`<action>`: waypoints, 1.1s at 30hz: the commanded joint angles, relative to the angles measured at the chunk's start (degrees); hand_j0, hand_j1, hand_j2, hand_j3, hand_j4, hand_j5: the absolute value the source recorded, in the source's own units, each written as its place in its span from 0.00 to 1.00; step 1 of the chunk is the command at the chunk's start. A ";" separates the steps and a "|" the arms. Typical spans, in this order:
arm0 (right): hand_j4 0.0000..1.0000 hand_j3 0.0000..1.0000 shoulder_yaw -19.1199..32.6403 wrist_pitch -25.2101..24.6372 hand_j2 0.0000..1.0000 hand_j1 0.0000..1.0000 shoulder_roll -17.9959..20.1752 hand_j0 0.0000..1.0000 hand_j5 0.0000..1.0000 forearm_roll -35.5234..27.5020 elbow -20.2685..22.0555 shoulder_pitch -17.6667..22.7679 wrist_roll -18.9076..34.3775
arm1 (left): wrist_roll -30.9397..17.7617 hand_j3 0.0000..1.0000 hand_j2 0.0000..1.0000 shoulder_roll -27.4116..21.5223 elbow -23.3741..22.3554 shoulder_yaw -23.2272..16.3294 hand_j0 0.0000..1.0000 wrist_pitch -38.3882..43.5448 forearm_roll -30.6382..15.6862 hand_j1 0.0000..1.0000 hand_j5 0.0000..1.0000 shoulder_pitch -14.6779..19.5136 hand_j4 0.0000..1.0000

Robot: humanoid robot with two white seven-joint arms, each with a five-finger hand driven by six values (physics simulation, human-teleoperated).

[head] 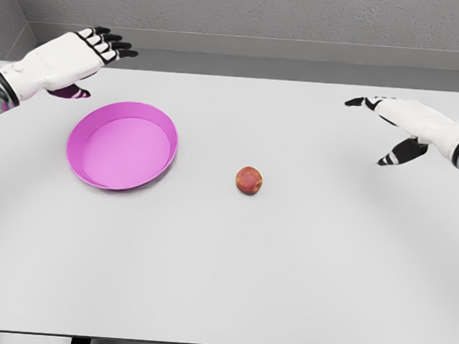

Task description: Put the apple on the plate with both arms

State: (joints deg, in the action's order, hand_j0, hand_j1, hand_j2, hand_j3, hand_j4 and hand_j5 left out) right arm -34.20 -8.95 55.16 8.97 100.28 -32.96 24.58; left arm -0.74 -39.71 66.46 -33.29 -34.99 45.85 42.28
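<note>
Apple [249, 180] on the table [302, 264], just right of the pink plate [122, 145], not touching it. Lying down and to the left of the right hand [398, 129], well apart; down and to the right of the left hand [76, 59], with the plate between. Probably the right hand a little nearer, with a free path. Both hands held above the table, fingers spread, holding nothing. Apple small, round, reddish with a yellow patch; no clear long axis.

Single head view, looking down and forward from above the near edge of the table [301, 271], taking in its full width up to the back wall [264, 13].
</note>
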 commanded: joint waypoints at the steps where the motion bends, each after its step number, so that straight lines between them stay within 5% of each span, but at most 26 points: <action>1: 1.00 1.00 4.40 1.92 1.00 1.00 3.55 1.00 1.00 -0.01 -0.26 0.26 -0.05 | -5.49 1.00 1.00 2.27 4.02 -0.72 1.00 -0.01 -0.50 1.00 1.00 0.00 1.00; 5: 1.00 1.00 4.41 3.41 1.00 1.00 3.55 1.00 1.00 -0.09 -0.53 0.88 -0.05 | -12.70 1.00 1.00 5.96 9.65 -3.27 1.00 -0.01 -0.41 1.00 1.00 0.53 1.00; 10: 1.00 1.00 4.23 3.68 1.00 1.00 3.02 1.00 1.00 -0.01 0.09 3.25 -0.32 | -17.10 1.00 1.00 10.36 13.34 -11.79 1.00 -0.01 -0.15 1.00 1.00 4.04 1.00; 18: 1.00 1.00 4.14 3.15 1.00 1.00 2.58 1.00 1.00 -0.45 -0.35 3.16 -0.05 | -18.77 1.00 1.00 15.98 12.73 -21.02 1.00 -0.01 -1.64 1.00 1.00 8.79 1.00; 22: 1.00 1.00 3.97 3.15 1.00 1.00 2.58 1.00 1.00 -0.45 -0.61 3.34 -0.05 | -20.18 1.00 1.00 16.33 9.48 -22.52 1.00 -0.01 -5.24 1.00 1.00 9.23 1.00; 33: 1.00 1.00 4.23 3.15 1.00 1.00 1.88 1.00 1.00 -0.18 -0.61 3.25 0.03 | -21.41 1.00 1.00 19.32 4.90 -24.45 1.00 -0.01 -5.24 1.00 1.00 9.49 1.00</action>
State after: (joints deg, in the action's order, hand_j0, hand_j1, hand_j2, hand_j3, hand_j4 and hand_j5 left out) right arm -30.15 -5.83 57.02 8.70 99.66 -29.71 24.56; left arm -22.10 -20.79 71.71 -57.29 -35.10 40.95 51.77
